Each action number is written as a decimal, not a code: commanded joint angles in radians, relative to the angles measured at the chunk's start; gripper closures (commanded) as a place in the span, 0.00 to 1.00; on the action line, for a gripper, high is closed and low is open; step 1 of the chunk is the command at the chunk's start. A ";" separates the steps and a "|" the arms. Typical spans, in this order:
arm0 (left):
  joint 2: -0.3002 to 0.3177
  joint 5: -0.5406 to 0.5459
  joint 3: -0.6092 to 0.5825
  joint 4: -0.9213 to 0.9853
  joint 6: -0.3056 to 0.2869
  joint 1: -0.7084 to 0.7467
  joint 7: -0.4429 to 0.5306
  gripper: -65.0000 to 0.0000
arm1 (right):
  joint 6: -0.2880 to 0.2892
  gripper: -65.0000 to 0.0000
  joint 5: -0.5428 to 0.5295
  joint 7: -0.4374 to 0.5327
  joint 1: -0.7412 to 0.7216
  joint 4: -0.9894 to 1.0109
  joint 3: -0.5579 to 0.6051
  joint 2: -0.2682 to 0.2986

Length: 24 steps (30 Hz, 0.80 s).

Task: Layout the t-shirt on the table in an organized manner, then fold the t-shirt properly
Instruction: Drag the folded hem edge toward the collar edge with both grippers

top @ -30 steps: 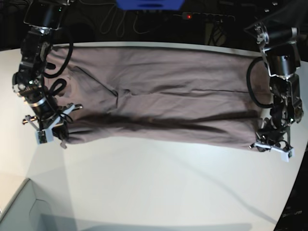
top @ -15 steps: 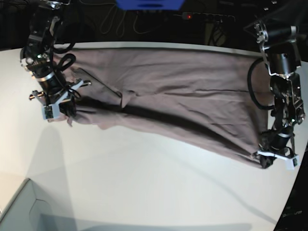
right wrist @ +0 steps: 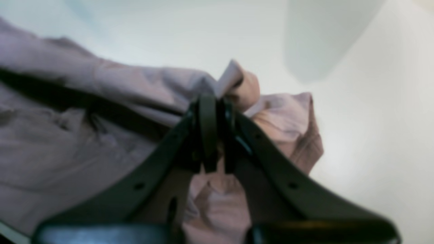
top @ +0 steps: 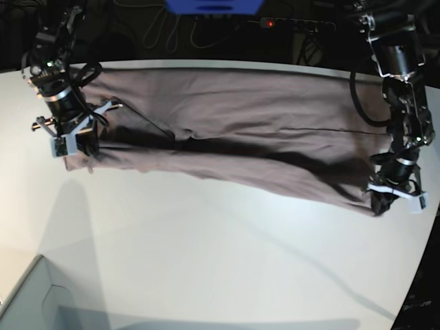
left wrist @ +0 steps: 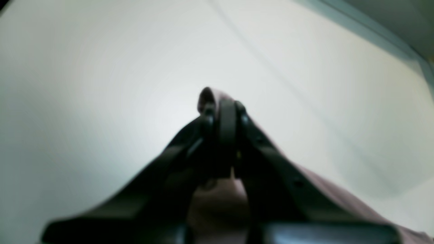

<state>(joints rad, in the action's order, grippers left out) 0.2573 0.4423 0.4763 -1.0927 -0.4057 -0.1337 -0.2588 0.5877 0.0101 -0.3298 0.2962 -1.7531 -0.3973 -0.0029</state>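
across the far half of the table [top: 227,254] the t-shirt [top: 240,130] lies stretched wide, its near edge lifted between both arms. the left gripper [top: 395,196] is clamped on a bunched fold at the base view's right end; the right gripper [top: 72,141] pinches the cloth at the other end, with fabric puffing out past its closed tips

one t-shirt [top: 240,130], one table [top: 206,254], two grippers: left gripper [top: 393,198], right gripper [top: 74,144]
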 commanded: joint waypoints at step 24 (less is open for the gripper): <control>-0.057 0.014 0.160 -0.283 -0.006 0.306 0.029 1.00 | 0.013 1.00 -0.017 0.027 0.077 -0.017 -0.038 0.004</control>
<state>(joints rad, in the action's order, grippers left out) 0.1894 0.4454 0.6296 -1.3590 -0.4076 0.1772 -0.2565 0.5880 0.0036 -0.3294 0.3779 -1.7546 -0.4313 -0.0082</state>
